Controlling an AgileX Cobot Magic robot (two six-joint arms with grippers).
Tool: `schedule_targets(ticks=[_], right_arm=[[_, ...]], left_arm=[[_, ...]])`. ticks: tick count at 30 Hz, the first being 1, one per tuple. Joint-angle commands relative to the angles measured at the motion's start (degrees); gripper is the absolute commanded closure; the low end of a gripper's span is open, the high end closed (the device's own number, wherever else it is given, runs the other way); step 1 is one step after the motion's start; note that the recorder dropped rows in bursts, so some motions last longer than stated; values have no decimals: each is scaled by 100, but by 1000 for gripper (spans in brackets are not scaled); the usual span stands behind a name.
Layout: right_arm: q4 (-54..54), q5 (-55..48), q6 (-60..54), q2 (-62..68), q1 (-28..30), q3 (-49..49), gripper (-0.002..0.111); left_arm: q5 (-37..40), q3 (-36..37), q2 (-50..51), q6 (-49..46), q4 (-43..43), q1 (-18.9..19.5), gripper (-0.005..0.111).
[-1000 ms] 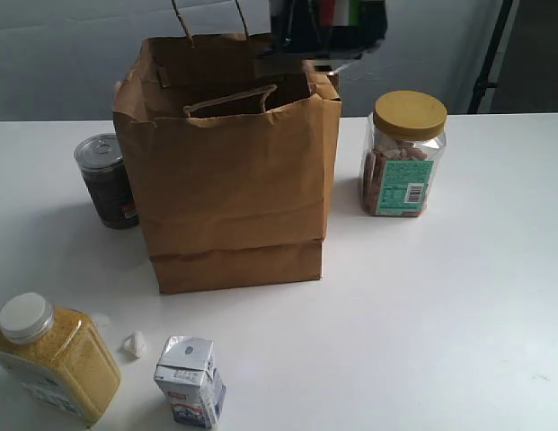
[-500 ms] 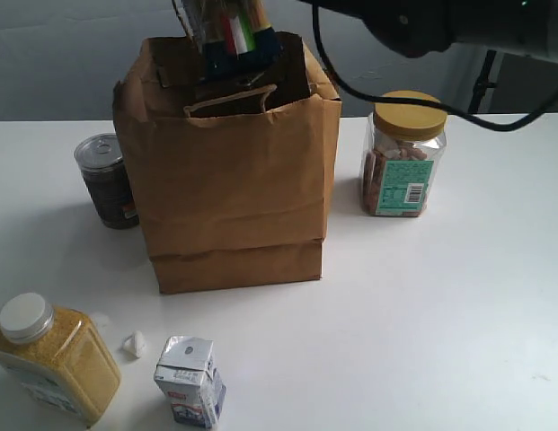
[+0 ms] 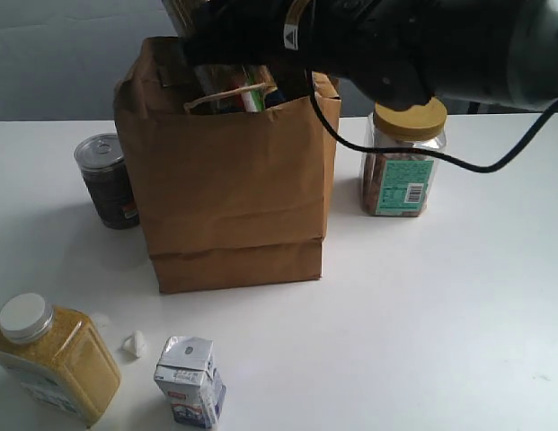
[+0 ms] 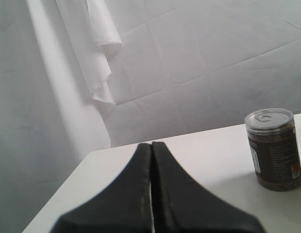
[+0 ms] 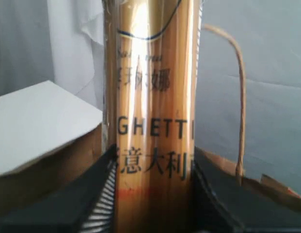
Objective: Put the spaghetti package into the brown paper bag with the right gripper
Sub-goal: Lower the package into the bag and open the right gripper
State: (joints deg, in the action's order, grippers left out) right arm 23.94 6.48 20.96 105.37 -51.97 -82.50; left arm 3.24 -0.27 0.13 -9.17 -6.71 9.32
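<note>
The brown paper bag (image 3: 229, 180) stands upright in the middle of the white table, mouth open. My right gripper (image 3: 252, 45) hangs over the mouth, its black arm reaching in from the right. It is shut on the spaghetti package (image 5: 152, 111), whose lower end with the flag stripe (image 3: 253, 95) dips inside the bag's rim. In the right wrist view the black fingers (image 5: 104, 194) press both sides of the clear packet of yellow spaghetti, and a bag handle (image 5: 240, 97) rises beside it. My left gripper (image 4: 151, 145) is shut and empty, off to the left of the can.
A dark can (image 3: 106, 180) stands left of the bag and shows as the can (image 4: 274, 148) in the left wrist view. A yellow-lidded jar (image 3: 404, 154) stands to the right. At the front left are a grain bottle (image 3: 54, 357), a small carton (image 3: 190, 381) and a white scrap (image 3: 133, 342).
The right arm has come down and to the left over the bag. The spaghetti package has sunk from above the rim into the bag's mouth.
</note>
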Motion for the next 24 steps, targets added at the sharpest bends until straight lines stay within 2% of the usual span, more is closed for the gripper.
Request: schedule_targets(ticks=[1, 4, 6, 11, 15, 18, 24], right_arm=[[-110, 585, -147, -154, 18, 224, 108], [-220, 808, -147, -245, 18, 445, 105], [-349, 997, -147, -328, 18, 623, 96], [-523, 998, -172, -527, 18, 971, 65], [-614, 998, -172, -605, 18, 1149, 48], [-670, 986, -172, -607, 18, 1249, 43], [-682, 945, -172, -607, 18, 1272, 43]], left_arm=[[-39, 27, -13, 21, 24, 13, 107], [-39, 27, -13, 21, 24, 13, 107], [-39, 27, -13, 21, 24, 13, 107], [-39, 27, -13, 21, 24, 13, 107], [-39, 27, -13, 21, 24, 13, 107], [-39, 27, -13, 21, 24, 13, 107], [-39, 27, -13, 21, 24, 13, 107]])
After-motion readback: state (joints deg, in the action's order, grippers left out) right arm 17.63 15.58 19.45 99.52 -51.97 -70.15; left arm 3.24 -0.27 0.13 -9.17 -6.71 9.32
